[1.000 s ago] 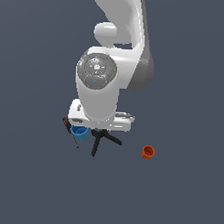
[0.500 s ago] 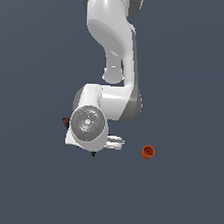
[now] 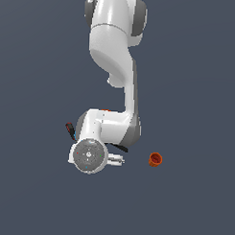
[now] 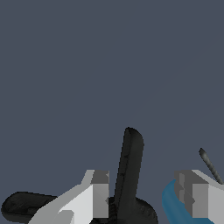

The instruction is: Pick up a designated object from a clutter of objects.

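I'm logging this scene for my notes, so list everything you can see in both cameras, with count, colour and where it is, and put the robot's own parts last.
spring clamp: one, black, one handle running up between the claw fingers in the wrist view, a second handle spreading off to the side; mostly hidden under the arm in the exterior view.
orange cup: one fully seen, lying apart on the exterior view's right; a small orange sliver also peeks out behind the arm.
blue cup: one, partly visible beside a claw finger in the wrist view.
screwdriver: one, thin dark shaft in the wrist view; red-and-black handle at the arm's edge on the exterior view's left.
arm: one, white, bent down over the clutter.
claw: one, white and grey, open, fingers either side of the clamp handle.
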Robot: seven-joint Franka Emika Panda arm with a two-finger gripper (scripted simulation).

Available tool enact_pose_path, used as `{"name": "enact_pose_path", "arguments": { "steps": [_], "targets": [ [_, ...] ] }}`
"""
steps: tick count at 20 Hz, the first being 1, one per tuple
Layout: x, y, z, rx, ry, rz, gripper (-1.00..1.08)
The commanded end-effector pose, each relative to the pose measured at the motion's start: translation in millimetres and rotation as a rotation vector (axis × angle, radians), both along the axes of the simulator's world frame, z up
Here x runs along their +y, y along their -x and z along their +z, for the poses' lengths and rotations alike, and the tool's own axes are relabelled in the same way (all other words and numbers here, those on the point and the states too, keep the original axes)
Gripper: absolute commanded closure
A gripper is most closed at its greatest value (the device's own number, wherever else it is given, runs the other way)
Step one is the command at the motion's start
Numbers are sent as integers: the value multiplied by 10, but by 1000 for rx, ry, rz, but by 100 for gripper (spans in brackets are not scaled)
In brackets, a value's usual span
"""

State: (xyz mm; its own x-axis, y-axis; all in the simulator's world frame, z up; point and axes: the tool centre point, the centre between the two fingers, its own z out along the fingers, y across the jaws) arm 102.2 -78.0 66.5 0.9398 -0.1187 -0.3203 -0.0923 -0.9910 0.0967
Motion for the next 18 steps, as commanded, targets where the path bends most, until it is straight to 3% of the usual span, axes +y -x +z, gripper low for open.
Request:
{"name": "enact_pose_path", "arguments": {
  "steps": [1,18],
  "targets": [
    [-22,-8,-90,9,3,-2,-20],
    [-59,90,-423,17,5,-4,-20]
  ]
}}
